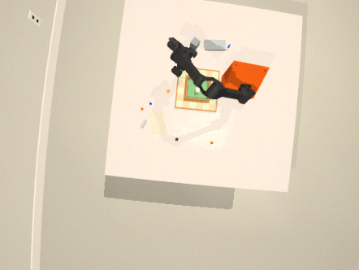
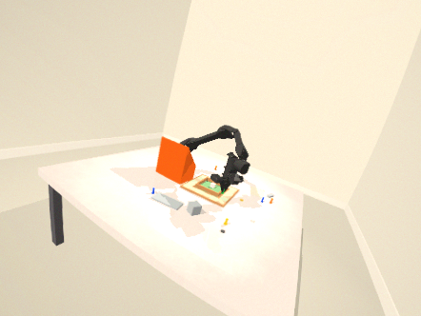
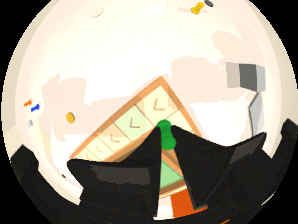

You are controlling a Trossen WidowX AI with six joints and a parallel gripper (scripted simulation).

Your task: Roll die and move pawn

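Note:
My gripper (image 2: pixel 223 189) (image 3: pixel 165 130) is shut on the green pawn (image 3: pixel 168 139), with the pawn's round head showing between the fingertips. It is over the corner part of the board (image 1: pixel 182 106) (image 2: pixel 230 197) (image 3: pixel 131 120); the gap between the pawn's base and the board cannot be told. Arrows show on the squares in the wrist view. The white die (image 1: pixel 197 89) (image 2: pixel 212 185) lies in the green-floored dice tray (image 1: pixel 194 96) (image 3: pixel 171 182); its top pips are too small to read. The fingers hide part of the board and tray in the wrist view.
A tall orange block (image 1: pixel 249 77) (image 2: pixel 172 159) stands beside the board. A grey cube (image 1: pixel 195 42) (image 2: pixel 194 208) (image 3: pixel 248 76) and flat grey plate (image 1: pixel 214 45) (image 2: pixel 167 201) lie nearby. A blue pawn (image 2: pixel 153 190), a yellow pawn (image 2: pixel 226 222) (image 3: pixel 197 7) and a yellow disc (image 1: pixel 168 91) (image 3: pixel 70 117) are outside the board.

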